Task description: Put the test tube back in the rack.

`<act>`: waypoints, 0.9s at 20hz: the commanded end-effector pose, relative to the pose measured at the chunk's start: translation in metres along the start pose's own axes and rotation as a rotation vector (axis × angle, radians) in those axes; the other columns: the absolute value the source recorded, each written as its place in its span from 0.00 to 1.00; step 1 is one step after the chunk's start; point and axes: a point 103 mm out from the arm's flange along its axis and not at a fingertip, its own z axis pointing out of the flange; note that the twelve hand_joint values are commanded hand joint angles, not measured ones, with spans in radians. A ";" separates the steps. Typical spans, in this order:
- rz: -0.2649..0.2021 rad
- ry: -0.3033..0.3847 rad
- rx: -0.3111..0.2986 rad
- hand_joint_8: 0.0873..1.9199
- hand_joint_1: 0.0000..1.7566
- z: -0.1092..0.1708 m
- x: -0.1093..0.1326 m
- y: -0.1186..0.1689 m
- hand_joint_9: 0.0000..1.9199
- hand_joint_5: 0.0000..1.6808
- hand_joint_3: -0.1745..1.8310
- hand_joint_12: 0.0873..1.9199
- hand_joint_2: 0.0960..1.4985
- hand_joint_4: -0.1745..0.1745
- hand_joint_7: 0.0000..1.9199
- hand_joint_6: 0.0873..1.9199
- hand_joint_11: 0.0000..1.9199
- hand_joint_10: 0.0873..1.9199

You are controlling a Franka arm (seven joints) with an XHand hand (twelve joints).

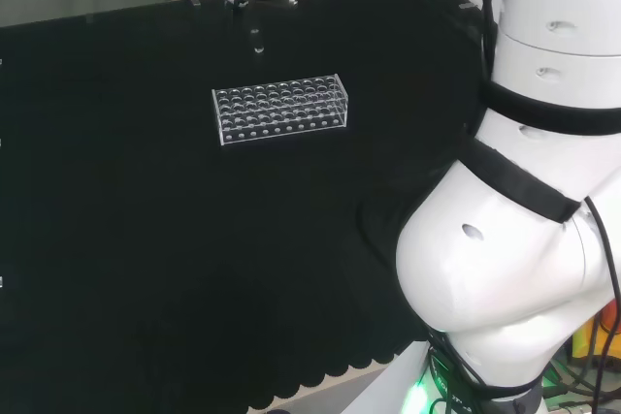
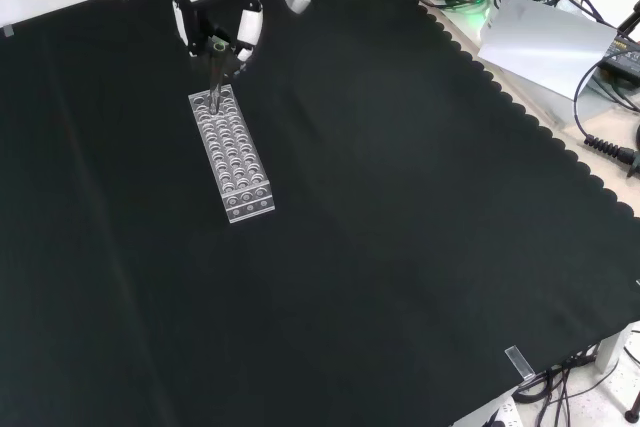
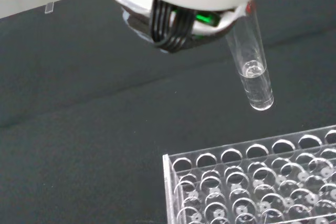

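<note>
rack (image 3: 252,182) on cloth | hand (image 2: 215,7) above, fingers curled round test tube (image 3: 252,69)

Clear glossy rack (image 3: 252,182) and test tube (image 3: 252,61) (both see-through) over matt black cloth (image 2: 400,247).

Lab bench – black cloth (image 2: 400,247), clear tube rack (image 1: 280,110), cables (image 2: 600,137)
</note>
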 end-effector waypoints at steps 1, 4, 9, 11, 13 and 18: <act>0.002 0.040 0.027 0.34 0.75 0.018 0.005 0.007 0.83 0.81 0.31 0.43 0.47 0.00 0.71 0.01 0.66 0.26; -0.006 0.036 0.042 0.34 0.75 0.030 0.008 0.011 0.83 0.82 0.31 0.43 0.47 0.00 0.71 0.01 0.66 0.26; -0.002 0.051 0.059 0.34 0.75 0.043 0.008 0.016 0.83 0.82 0.31 0.43 0.47 0.00 0.71 0.01 0.66 0.26; 0.002 0.056 0.068 0.34 0.75 0.048 0.008 0.017 0.83 0.82 0.31 0.43 0.47 0.00 0.71 0.00 0.66 0.26; 0.002 0.060 0.074 0.34 0.75 0.052 0.007 0.018 0.83 0.82 0.31 0.43 0.47 0.00 0.71 0.00 0.66 0.26; 0.061 0.022 0.070 0.34 0.75 0.063 0.013 0.019 0.83 0.82 0.31 0.43 0.47 0.00 0.71 0.00 0.66 0.26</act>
